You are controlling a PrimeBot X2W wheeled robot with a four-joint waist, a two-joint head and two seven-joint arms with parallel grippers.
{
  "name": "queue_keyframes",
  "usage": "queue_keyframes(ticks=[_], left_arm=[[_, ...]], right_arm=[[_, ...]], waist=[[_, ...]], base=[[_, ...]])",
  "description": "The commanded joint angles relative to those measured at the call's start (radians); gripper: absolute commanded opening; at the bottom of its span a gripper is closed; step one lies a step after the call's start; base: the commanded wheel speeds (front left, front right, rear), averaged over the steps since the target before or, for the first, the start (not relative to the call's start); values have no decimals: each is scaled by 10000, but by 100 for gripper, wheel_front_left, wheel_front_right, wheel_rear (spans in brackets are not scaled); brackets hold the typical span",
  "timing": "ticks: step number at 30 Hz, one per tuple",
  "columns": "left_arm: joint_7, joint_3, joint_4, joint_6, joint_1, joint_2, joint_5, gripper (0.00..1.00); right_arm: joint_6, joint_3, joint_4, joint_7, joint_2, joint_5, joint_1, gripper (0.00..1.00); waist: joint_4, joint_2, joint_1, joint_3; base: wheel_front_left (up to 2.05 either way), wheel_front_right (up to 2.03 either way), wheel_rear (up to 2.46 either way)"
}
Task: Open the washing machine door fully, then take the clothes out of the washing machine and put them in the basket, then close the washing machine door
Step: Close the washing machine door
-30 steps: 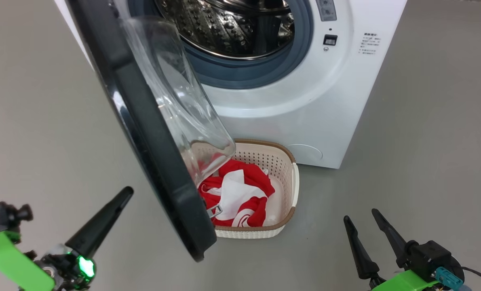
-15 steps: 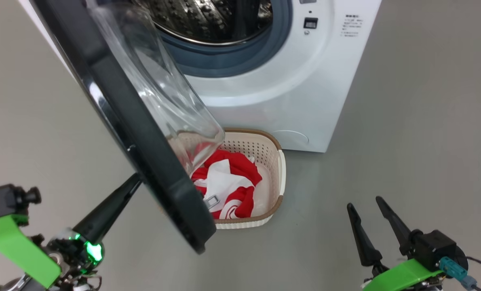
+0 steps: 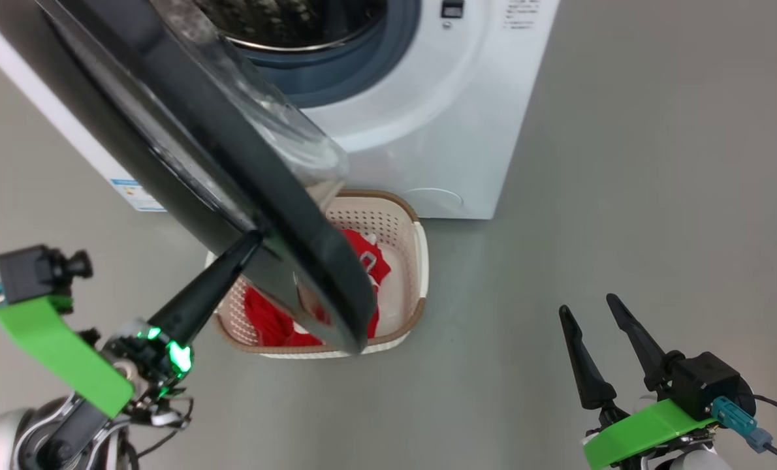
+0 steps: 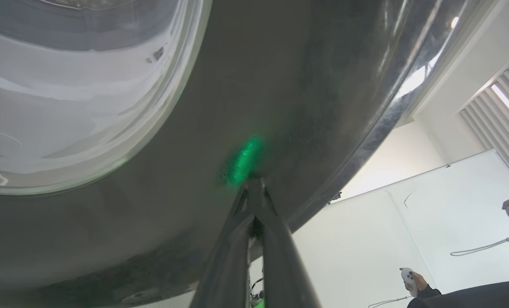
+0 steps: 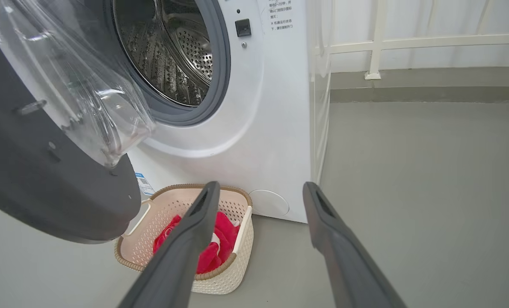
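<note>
Grey floor [image 3: 623, 163]: level, and it carries the machine and the basket.

The washing machine [image 3: 428, 130]: white front-loader, standing upright. Its steel drum [image 5: 173, 55] is exposed inside the grey gasket.

The washing machine door [image 3: 186, 143]: hinged on the machine's left and standing partly open, swung out at an angle. The black rim faces the left arm and the clear glass bowl faces the opening. In the head view its lower edge crosses over the left half of the basket. In the right wrist view that edge hangs above the basket's left end.

The basket [image 3: 420, 261]: cream and perforated with a brown rim, on the floor close to the machine's lower front. Whether it touches the cabinet cannot be told.

The clothes [image 3: 271, 323]: red fabric with white parts, lying bunched inside the basket below its rim and partly hidden by the door.

Left gripper [image 3: 248, 241]: fingers pressed together into a single point, with nothing between them. The tip is against the outer black face of the door near its lower rim. The left wrist view shows a green glow [image 4: 244, 158] reflected on the door just beyond the tip.

Right gripper [image 3: 587, 305]: jaws spread wide and holding nothing. It is low on the right, above bare floor and well apart from the basket and the machine.

Blue label [image 3: 130, 192]: on the machine's lower left front corner.

A person's hand [image 4: 410, 280] holding a small white controller shows at the bottom right of the left wrist view.
</note>
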Motion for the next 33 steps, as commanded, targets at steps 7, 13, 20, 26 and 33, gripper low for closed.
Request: queue_keyframes(ticks=[7,13,20,26,33], left_arm=[[-427,31,39,-56,-918,238,292,0],[-1147,-163,415,-56,-1625,411,517,0],[-2466,-736,938,-56,-2546,734,955,0],[-3770,-1315,1573,-56,-3474,1029,1247,0],[-5121,-2148,2373,-56,-4644,1449,1483,0]], right_arm=[[65,329,-322,-65,15,57,-419,100],[65,365,-365,-65,15,164,-560,100],[65,388,-446,-65,16,296,-748,100],[65,397,-510,-65,16,375,-906,100],[65,415,-572,-65,16,489,-1115,100]], waist=[[-598,0,0,388],[-913,0,0,633],[-1234,0,0,932],[-1451,0,0,1194],[-1779,0,0,1532]], base=[[0,0,0],[0,0,0],[0,0,0],[0,0,0],[0,0,0]])
